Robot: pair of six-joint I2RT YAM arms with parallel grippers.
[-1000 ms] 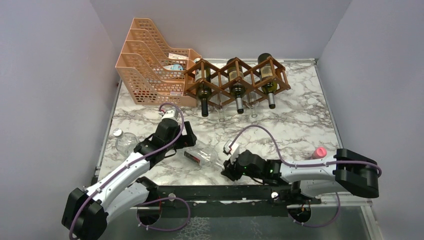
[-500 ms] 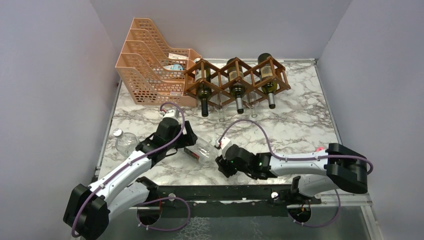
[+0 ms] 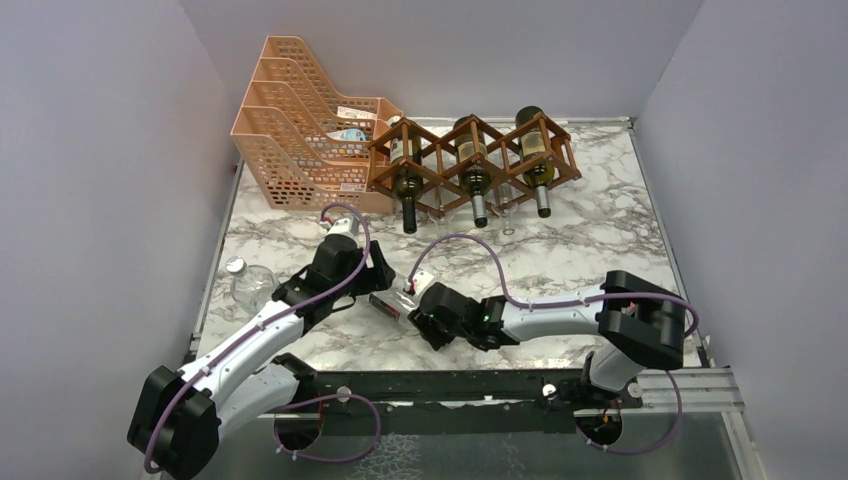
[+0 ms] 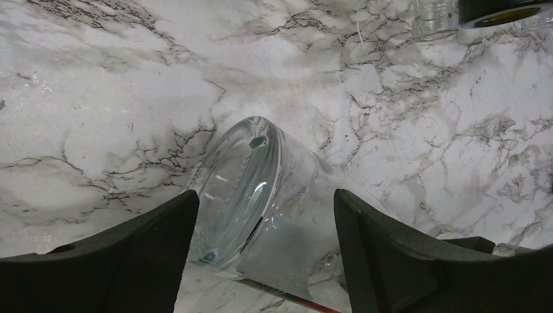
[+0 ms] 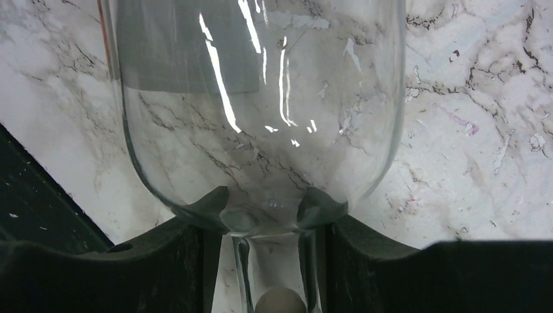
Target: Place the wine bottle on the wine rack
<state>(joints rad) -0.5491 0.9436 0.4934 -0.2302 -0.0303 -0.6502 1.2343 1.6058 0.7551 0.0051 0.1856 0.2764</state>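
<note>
A clear empty wine bottle [image 3: 398,298] lies on its side on the marble table [image 3: 600,240], a red-edged label on its flank. My left gripper [image 3: 378,288] is open, its black fingers either side of the bottle's base end [image 4: 238,176]. My right gripper [image 3: 420,316] is open and set closely around the neck [image 5: 274,261], just below the shoulder, with a sliver of table showing beside one finger. The reddish-brown lattice wine rack [image 3: 470,150] stands at the back and holds three dark bottles.
A peach perforated file tray [image 3: 290,140] stands left of the rack. Another clear bottle [image 3: 245,283] with a white cap lies by the table's left edge. Clear glass necks [image 3: 508,222] poke from the rack's lower openings. Grey walls close in on three sides.
My right arm has shifted a little to the left, and its gripper now sits around the bottle's neck. The left arm and the bottle have barely moved.
</note>
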